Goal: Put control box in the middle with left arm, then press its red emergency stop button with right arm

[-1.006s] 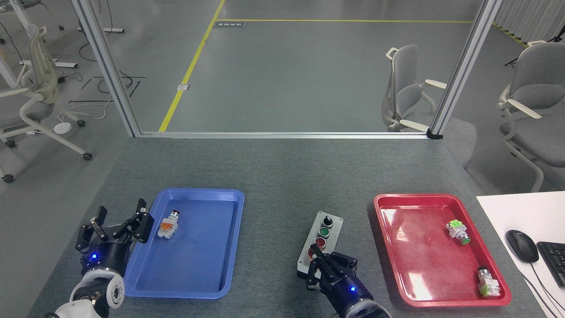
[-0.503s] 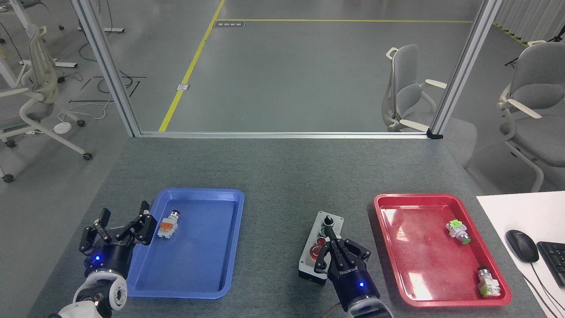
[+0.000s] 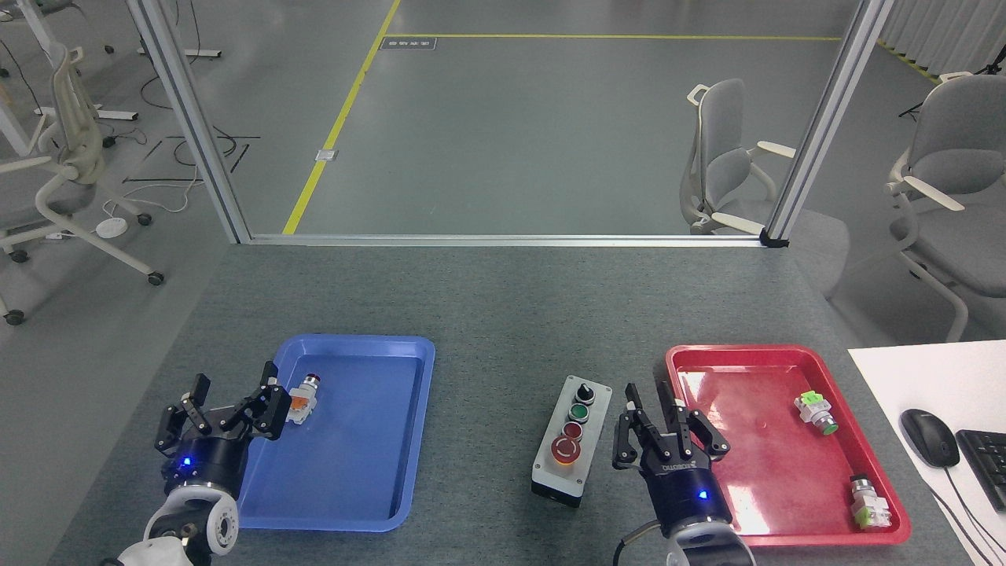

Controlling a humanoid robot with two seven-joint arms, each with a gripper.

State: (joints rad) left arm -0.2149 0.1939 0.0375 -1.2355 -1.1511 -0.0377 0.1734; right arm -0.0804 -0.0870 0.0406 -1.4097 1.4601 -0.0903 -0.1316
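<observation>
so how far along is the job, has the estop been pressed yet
Placing looks done: the control box sits on the grey tabletop between the blue tray and the red tray. Nothing is in hand: the right pincer is off to the box's right, open, and the left pincer is open by the blue tray. The red emergency stop button is uncovered; whether it is latched down cannot be told.

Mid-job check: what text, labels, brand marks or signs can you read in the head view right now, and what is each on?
Right tool: white lettering printed on its body, upside down and too blurred to read.
Floor sign by the yellow line: pale characters on a dark plate, too small to read.
E-stop on the control box: no lettering legible.
Trays, loose pushbuttons, keyboard, mouse: no readable text.
</observation>
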